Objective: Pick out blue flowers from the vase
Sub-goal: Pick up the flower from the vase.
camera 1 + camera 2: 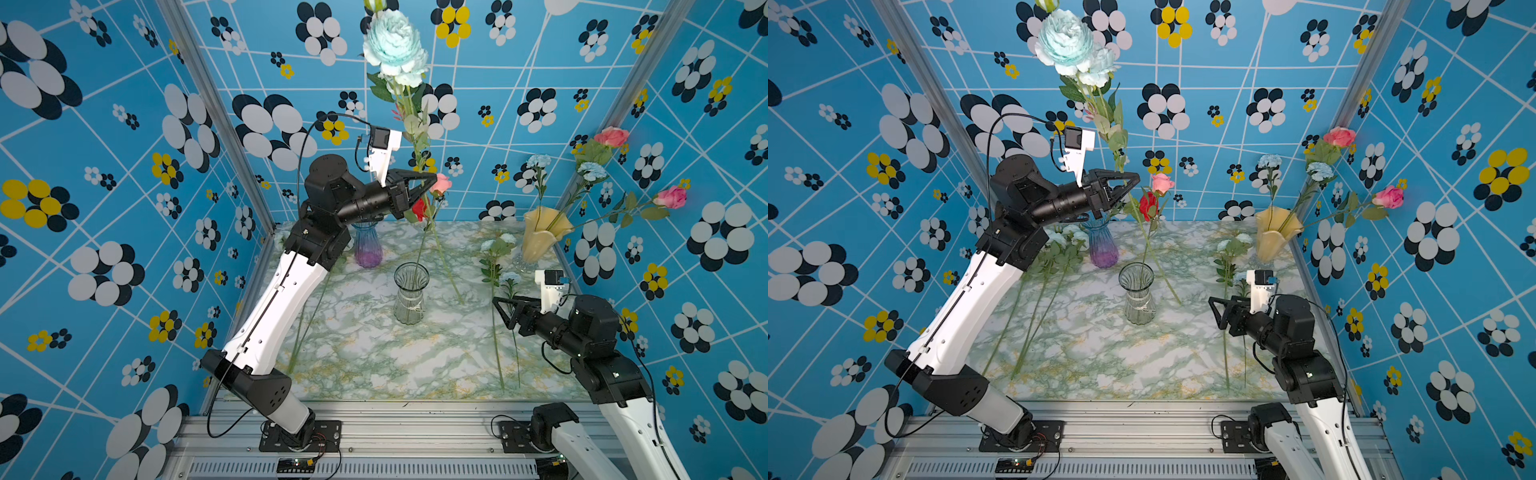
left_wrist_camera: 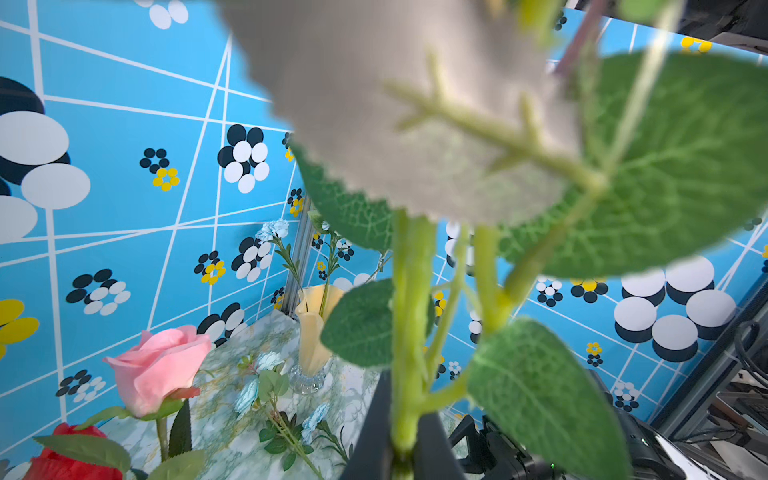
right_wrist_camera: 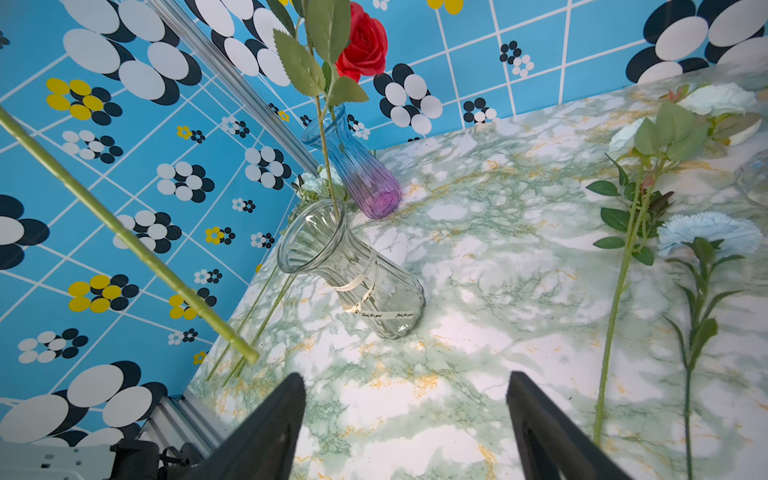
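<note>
My left gripper [image 1: 432,179] [image 1: 1136,176] is shut on the green stem [image 2: 405,415] of a large blue flower [image 1: 395,45] [image 1: 1067,41]. The bloom is high up and the stem's free end [image 3: 249,355] hangs clear of the table, beside the clear glass vase [image 1: 410,297] [image 3: 349,270]. A pink rose [image 1: 441,183] still stands in that vase, and a red rose in the vase behind it. My right gripper [image 1: 500,311] [image 3: 405,415] is open and empty, low at the right. Beside it, two blue flowers [image 1: 496,245] [image 3: 706,228] lie on the table.
More blue flowers [image 1: 1067,241] lie at the table's left by a blue-purple vase [image 1: 368,249]. At the back right, a yellow vase [image 1: 540,232] holds two small blue blooms [image 1: 538,160] and pink roses [image 1: 611,136]. Patterned walls close in three sides.
</note>
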`<state>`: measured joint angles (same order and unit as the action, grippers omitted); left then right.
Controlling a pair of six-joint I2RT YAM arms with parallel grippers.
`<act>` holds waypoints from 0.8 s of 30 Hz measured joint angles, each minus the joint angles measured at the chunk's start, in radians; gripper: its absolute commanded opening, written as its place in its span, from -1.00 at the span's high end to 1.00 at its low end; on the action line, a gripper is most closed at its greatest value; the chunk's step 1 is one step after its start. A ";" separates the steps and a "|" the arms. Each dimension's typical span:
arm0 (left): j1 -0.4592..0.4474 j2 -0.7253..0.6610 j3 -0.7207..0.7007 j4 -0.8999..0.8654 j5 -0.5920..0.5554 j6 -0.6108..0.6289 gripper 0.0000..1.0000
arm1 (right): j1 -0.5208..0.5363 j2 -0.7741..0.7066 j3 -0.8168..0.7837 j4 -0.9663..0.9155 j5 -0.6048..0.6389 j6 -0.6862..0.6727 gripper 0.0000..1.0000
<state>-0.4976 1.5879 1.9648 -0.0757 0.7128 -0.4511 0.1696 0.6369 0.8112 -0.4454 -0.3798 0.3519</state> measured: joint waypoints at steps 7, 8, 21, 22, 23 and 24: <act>-0.014 0.025 -0.015 0.023 0.026 -0.013 1.00 | 0.000 0.150 0.172 0.014 -0.006 -0.018 -0.58; -0.016 0.036 -0.016 0.025 0.027 -0.013 1.00 | 0.000 0.180 0.201 0.016 -0.009 -0.019 -0.58; -0.066 0.204 -0.035 -0.121 0.036 0.072 1.00 | 0.032 0.583 0.472 0.065 -0.200 -0.042 -0.25; -0.066 0.214 -0.029 -0.133 0.037 0.078 1.00 | 0.042 0.581 0.452 0.067 -0.209 -0.050 -0.24; -0.066 0.225 -0.019 -0.142 0.038 0.081 1.00 | 0.051 0.576 0.433 0.071 -0.215 -0.056 -0.23; -0.066 0.240 -0.006 -0.149 0.040 0.083 1.00 | 0.061 0.566 0.406 0.085 -0.221 -0.061 -0.21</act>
<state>-0.5640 1.8282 1.9583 -0.2249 0.7528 -0.3683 0.2306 1.2034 1.2171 -0.3599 -0.6010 0.2909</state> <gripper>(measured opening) 0.086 0.617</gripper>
